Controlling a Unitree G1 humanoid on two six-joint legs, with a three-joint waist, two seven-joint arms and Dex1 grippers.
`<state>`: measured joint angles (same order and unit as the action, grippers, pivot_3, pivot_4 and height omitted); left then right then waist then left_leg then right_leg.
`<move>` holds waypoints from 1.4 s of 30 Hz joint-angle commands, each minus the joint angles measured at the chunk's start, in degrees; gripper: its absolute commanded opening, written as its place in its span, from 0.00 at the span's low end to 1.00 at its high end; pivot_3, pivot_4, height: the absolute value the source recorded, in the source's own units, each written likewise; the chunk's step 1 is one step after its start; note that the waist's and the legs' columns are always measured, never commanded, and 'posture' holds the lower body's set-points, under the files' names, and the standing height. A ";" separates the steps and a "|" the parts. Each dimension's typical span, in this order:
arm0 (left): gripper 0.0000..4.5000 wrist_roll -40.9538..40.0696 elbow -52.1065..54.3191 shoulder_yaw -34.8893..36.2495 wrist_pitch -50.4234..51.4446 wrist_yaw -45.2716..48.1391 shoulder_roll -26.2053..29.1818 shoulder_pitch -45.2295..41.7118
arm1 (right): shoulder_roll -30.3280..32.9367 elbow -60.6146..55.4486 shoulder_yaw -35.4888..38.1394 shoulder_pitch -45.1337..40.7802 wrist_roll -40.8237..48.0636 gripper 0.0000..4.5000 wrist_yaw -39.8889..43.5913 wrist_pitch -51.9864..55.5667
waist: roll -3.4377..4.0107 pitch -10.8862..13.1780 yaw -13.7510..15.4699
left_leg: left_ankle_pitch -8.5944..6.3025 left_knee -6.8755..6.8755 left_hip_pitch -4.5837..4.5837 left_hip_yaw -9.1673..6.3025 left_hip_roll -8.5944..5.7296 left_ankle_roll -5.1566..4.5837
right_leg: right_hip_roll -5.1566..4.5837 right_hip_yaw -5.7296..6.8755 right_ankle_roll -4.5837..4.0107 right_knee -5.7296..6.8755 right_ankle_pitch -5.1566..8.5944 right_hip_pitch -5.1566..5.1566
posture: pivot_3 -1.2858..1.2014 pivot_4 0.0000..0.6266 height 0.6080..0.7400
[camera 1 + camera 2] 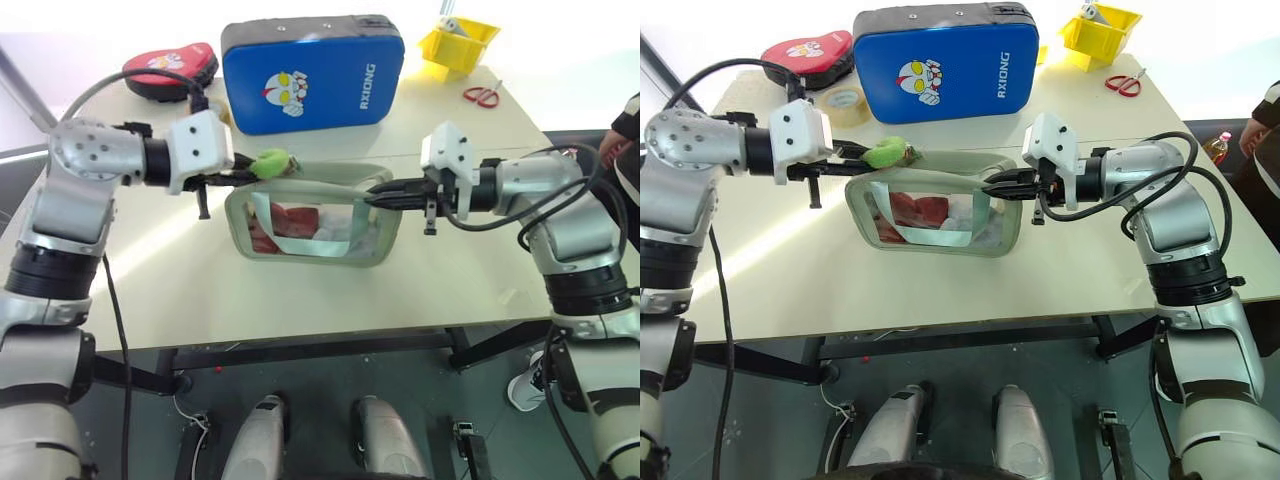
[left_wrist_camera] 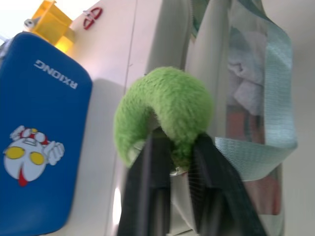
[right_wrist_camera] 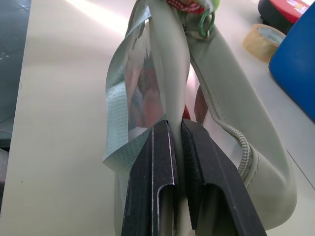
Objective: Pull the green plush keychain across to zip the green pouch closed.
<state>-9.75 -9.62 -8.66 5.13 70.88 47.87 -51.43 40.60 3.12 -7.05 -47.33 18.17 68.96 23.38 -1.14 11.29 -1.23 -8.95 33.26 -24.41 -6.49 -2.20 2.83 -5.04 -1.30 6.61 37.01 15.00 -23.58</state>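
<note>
Bare table [image 1: 180, 290] before the green pouch [image 1: 310, 255] (blue pad [image 1: 312, 72], tape roll [image 1: 845, 103] behind)

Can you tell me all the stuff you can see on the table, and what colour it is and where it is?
green pouch: one, pale green with a clear window, middle of the table
green plush keychain: one, lime green, at the pouch's top left end
blue pad: one, blue with a cartoon face, behind the pouch
red case: one, red and black, far left corner
tape roll: one, tan, beside the blue pad
yellow bin: one, yellow, far right corner
scissors: one pair, red handles, near the bin
table: one, cream
left gripper: black, fingers pinching the keychain
right gripper: black, shut on the pouch's right end
</note>
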 commanded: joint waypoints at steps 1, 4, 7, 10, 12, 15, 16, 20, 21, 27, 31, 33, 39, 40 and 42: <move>0.57 -0.55 0.23 2.44 0.78 0.14 0.75 -1.45 | 0.40 -1.35 1.49 -0.47 0.20 0.00 -0.30 -0.58 | 0.00 0.00 0.01 | 0.00 0.00 0.00 0.00 0.00 0.00 | 0.00 0.00 0.00 0.00 0.00 0.00 | 0.52 0.24 1.00; 0.92 -1.00 0.26 3.82 2.67 0.81 2.30 -2.64 | 0.36 -1.07 1.40 -0.52 0.06 0.00 -0.30 -0.75 | 0.00 0.00 0.00 | 0.00 0.02 0.00 -0.01 0.00 0.00 | 0.00 0.00 0.01 0.02 0.00 0.01 | 0.52 0.24 1.00; 0.98 -2.70 1.45 5.34 6.45 3.07 5.49 -3.13 | 0.30 -0.92 1.31 -0.81 -0.05 0.00 -0.34 -0.82 | 0.00 0.00 -0.37 | 0.00 0.02 0.00 -0.01 0.00 0.00 | 0.01 0.00 0.02 0.04 0.01 -0.01 | 0.52 0.24 1.00; 0.98 -3.90 2.38 6.95 9.72 3.87 8.22 -3.02 | 0.35 -0.40 1.25 -1.13 -0.20 0.00 -0.15 -1.07 | 0.00 0.00 -0.97 | 0.00 0.01 -0.01 -0.04 0.01 0.00 | 0.01 0.01 0.03 0.06 0.02 -0.02 | 0.52 0.24 1.00; 0.98 -5.29 3.63 8.74 12.70 3.93 9.87 -1.44 | 0.38 -0.04 1.22 -1.33 -0.30 0.00 -0.02 -1.24 | 0.00 0.00 -1.13 | 0.00 0.01 -0.01 -0.04 0.00 0.00 | 0.01 0.01 0.05 0.06 0.03 -0.01 | 0.52 0.24 1.00; 0.98 -7.82 7.52 10.95 17.42 3.37 10.90 3.28 | 0.39 0.27 1.21 -1.51 -0.33 0.00 0.02 -1.31 | 0.01 0.00 -1.35 | 0.00 0.00 0.01 -0.05 0.01 0.00 | 0.01 0.01 0.05 0.09 0.03 -0.02 | 0.52 0.24 1.00; 0.98 -8.43 9.03 11.48 18.71 2.94 11.00 5.06 | 0.39 0.34 1.20 -1.53 -0.37 0.00 0.04 -1.39 | 0.02 0.00 -1.36 | 0.00 -0.02 0.02 -0.06 0.02 0.00 | 0.02 0.01 0.05 0.09 0.03 -0.02 | 0.52 0.24 1.00; 0.98 -9.57 14.61 13.20 21.96 -1.53 8.98 14.86 | 0.30 0.65 1.05 -1.93 -0.49 0.00 0.15 -1.45 | 0.01 0.00 -1.32 | 0.00 -0.03 0.05 -0.06 0.03 0.00 | 0.01 0.01 0.05 0.13 0.04 -0.01 | 0.52 0.24 1.00; 0.98 -9.86 15.01 13.60 22.80 -3.27 7.89 16.05 | 0.26 0.74 1.02 -2.07 -0.55 0.00 0.20 -1.45 | 0.01 0.00 -1.23 | 0.00 -0.02 0.05 -0.06 0.03 0.00 | 0.01 0.00 0.04 0.13 0.04 0.00 | 0.52 0.24 1.00; 0.93 -10.31 14.92 13.28 22.72 -8.72 2.83 17.16 | 0.14 1.23 0.91 -2.69 -0.78 0.00 0.63 -1.44 | 0.00 0.00 -1.14 | 0.00 0.01 0.03 -0.11 0.02 0.00 | 0.01 0.04 0.04 0.10 0.03 0.01 | 0.52 0.24 1.00; 0.57 -10.48 14.91 12.76 22.57 -9.54 1.24 17.12 | 0.07 1.24 0.97 -2.77 -1.01 0.00 0.77 -1.38 | 0.00 0.00 -1.20 | 0.00 0.00 0.03 -0.11 0.01 0.00 | 0.01 0.03 0.04 0.11 0.03 0.01 | 0.52 0.24 1.00; 0.36 -10.40 15.09 12.53 22.79 -9.47 1.27 17.15 | 0.10 1.17 1.09 -2.73 -0.99 0.00 0.77 -1.22 | 0.00 0.00 -1.20 | 0.00 0.00 0.03 -0.11 0.01 0.00 | 0.01 0.03 0.04 0.11 0.03 0.00 | 0.52 0.24 1.00; 0.01 -9.75 14.71 11.90 22.84 -9.00 1.95 16.93 | -0.03 1.12 1.37 -2.84 -0.95 0.00 0.21 -0.93 | 0.00 0.00 -1.21 | 0.00 0.00 0.03 -0.11 0.01 0.00 | 0.01 0.04 0.04 0.11 0.03 0.01 | 0.52 0.24 1.00; 0.01 -9.49 14.61 11.71 22.71 -9.09 1.94 16.93 | -0.07 1.09 1.42 -2.83 -0.91 0.00 0.11 -0.93 | 0.00 0.00 -1.21 | 0.00 0.00 0.03 -0.11 0.01 0.00 | 0.01 0.04 0.04 0.11 0.03 0.01 | 0.52 0.24 1.00; 0.01 -9.32 14.69 11.51 23.06 -9.47 1.82 16.74 | -0.13 1.10 1.47 -2.89 -0.92 0.00 -0.05 -0.97 | 0.00 0.00 -1.21 | 0.00 0.00 0.03 -0.11 0.01 0.00 | 0.01 0.03 0.04 0.11 0.03 0.01 | 0.52 0.24 1.00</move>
<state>-19.34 4.13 2.45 28.27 61.82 48.72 -33.79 40.38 4.97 -7.06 -48.33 17.07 69.48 22.84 -1.14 11.29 -2.44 -8.96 33.27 -24.37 -6.59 -2.19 2.83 -5.03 -1.27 6.65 37.12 15.03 -23.58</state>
